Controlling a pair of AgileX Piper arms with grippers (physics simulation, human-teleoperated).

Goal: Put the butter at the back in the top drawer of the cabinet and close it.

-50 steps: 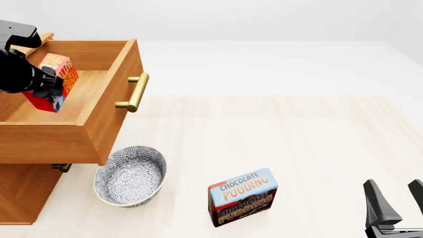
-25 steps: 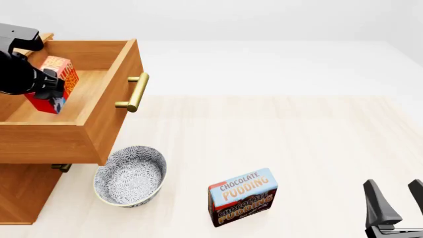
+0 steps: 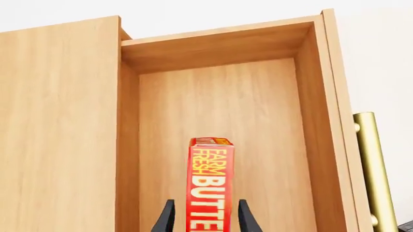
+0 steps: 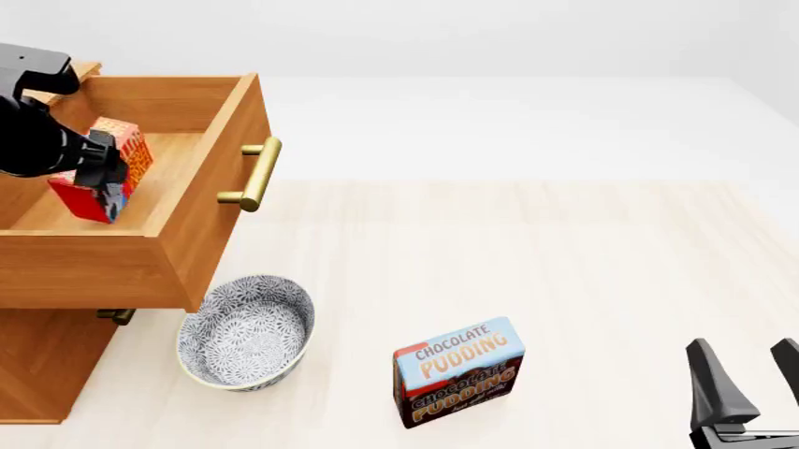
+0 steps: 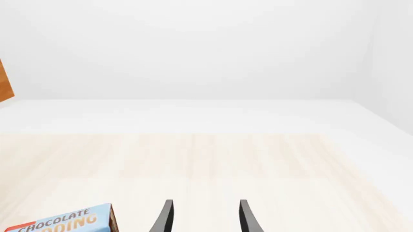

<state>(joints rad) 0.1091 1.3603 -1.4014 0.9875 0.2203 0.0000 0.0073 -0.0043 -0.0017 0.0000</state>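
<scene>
Left wrist view: I look down into the top drawer [image 3: 219, 111], pulled out from the cabinet [image 3: 58, 125], whose flat top fills the side. The left hand [image 3: 207, 217] has the butter [image 3: 210, 186] between its two open dark fingers [image 3: 166, 220], the box standing on edge above the light wood floor of the drawer. The drawer's walls close it in on three sides; the brass handle [image 3: 373, 169] runs along the outside of the front. The lower end of the box and the finger roots are cut off by the frame, so I cannot tell whether the box touches the floor.

Front view: the left hand [image 4: 100, 168] reaches over the cabinet's [image 4: 37, 365] open drawer [image 4: 187, 178], its fingers open around the tilted butter [image 4: 115, 168] inside it, away from the handle [image 4: 254, 175]. The black arm hides part of the box. On the desk [image 4: 562, 262] beside the cabinet sits a patterned bowl [image 4: 245, 332]; further from it stands the chocolate pudding box [image 4: 458, 371]. The right hand [image 4: 749, 379] rests far from the cabinet, fingers spread and upright, its base cut off.

Right wrist view: the right hand's [image 5: 205, 217] fingers stand apart, gripping nothing, above bare desk [image 5: 258, 164]. Only a corner of the pudding box [image 5: 61, 222] shows.
</scene>
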